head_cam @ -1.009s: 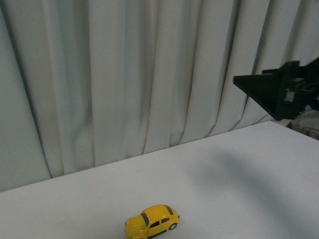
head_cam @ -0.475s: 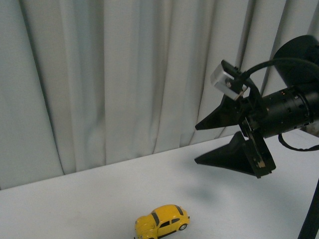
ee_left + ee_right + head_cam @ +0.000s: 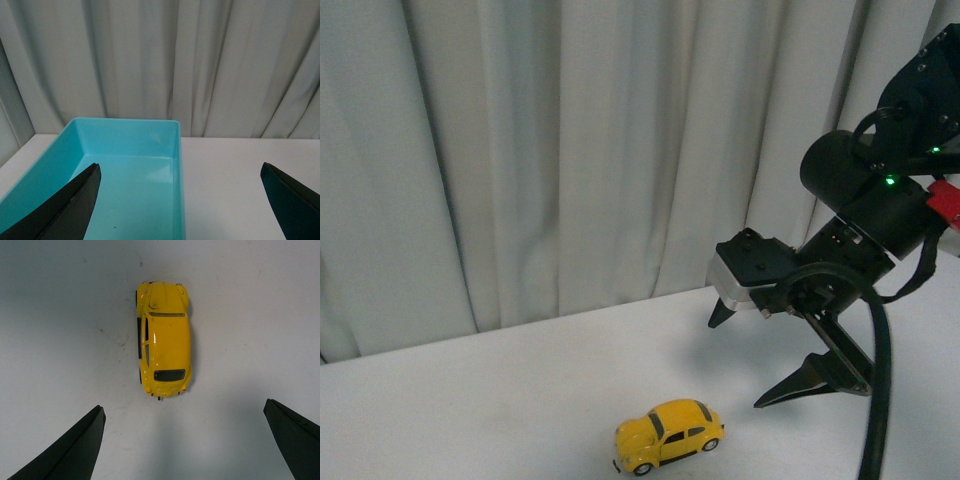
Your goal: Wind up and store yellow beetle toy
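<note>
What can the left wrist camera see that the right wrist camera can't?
Only the left wrist view shows the turquoise bin, with nothing visible inside, and the curtain behind it. Only the right wrist view shows the yellow beetle toy, seen from above. Both show the white table and an open gripper: the left gripper in one, the right gripper in the other.

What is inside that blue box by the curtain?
Nothing that shows: the blue box has a bare floor. One of the black jaws covers a near corner, and the near end is cut off.
</note>
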Motion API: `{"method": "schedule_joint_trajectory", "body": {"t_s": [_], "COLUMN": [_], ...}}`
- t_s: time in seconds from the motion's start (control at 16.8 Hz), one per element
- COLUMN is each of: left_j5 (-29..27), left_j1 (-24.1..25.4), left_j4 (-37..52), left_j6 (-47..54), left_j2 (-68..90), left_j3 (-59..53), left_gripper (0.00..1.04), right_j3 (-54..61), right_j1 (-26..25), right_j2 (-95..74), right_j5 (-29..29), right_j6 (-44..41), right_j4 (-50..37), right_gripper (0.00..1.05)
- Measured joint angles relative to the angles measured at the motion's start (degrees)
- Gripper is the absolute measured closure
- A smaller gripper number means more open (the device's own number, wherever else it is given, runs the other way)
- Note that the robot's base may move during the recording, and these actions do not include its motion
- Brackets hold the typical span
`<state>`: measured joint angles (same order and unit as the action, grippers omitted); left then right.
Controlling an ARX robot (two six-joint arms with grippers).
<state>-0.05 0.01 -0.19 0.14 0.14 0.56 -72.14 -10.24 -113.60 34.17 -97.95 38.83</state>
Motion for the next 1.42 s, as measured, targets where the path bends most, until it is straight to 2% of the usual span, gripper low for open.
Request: {"method": "schedule_joint_trajectory", "body": {"t_s": [0.24, 0.3, 0.65, 0.83, 1.07, 1.13, 1.37, 1.42], "left_j5": [0.00, 0.00, 0.00, 0.02, 0.02, 0.02, 0.02, 0.00], "left_j1": [0.02, 0.02, 0.00, 0.02, 0.02, 0.02, 0.02, 0.02], "left_j4": [-0.02, 0.00, 0.00, 0.00, 0.00, 0.00, 0.00, 0.00], "left_j6": [0.02, 0.00, 0.00, 0.00, 0.00, 0.00, 0.00, 0.00], "left_j2": [0.00, 0.00, 0.00, 0.00, 0.00, 0.00, 0.00, 0.00], "left_j3": [0.00, 0.00, 0.00, 0.00, 0.00, 0.00, 0.00, 0.00], "left_gripper": [0.07, 0.07, 0.07, 0.07, 0.07, 0.07, 0.07, 0.07], "right_j3": [-5.03, -6.01, -6.93, -8.04, -9.01, -9.27, -9.81, -9.86], "right_j1": [3.26, 5.44, 11.04, 12.24, 13.57, 13.75, 14.01, 14.01], "right_j2": [-5.29, -7.41, -11.98, -13.90, -14.84, -14.86, -14.84, -14.84], "right_j5": [-2.21, -4.35, -7.65, -11.69, -12.96, -13.40, -14.45, -14.38], "right_j6": [-0.96, -0.98, -1.14, -1.14, -1.14, -1.14, -1.16, -1.14], "right_j4": [1.73, 0.76, -0.20, -1.36, -0.68, -0.61, -0.48, -0.31], "right_gripper": [0.07, 0.07, 0.07, 0.07, 0.07, 0.13, 0.55, 0.60]}}
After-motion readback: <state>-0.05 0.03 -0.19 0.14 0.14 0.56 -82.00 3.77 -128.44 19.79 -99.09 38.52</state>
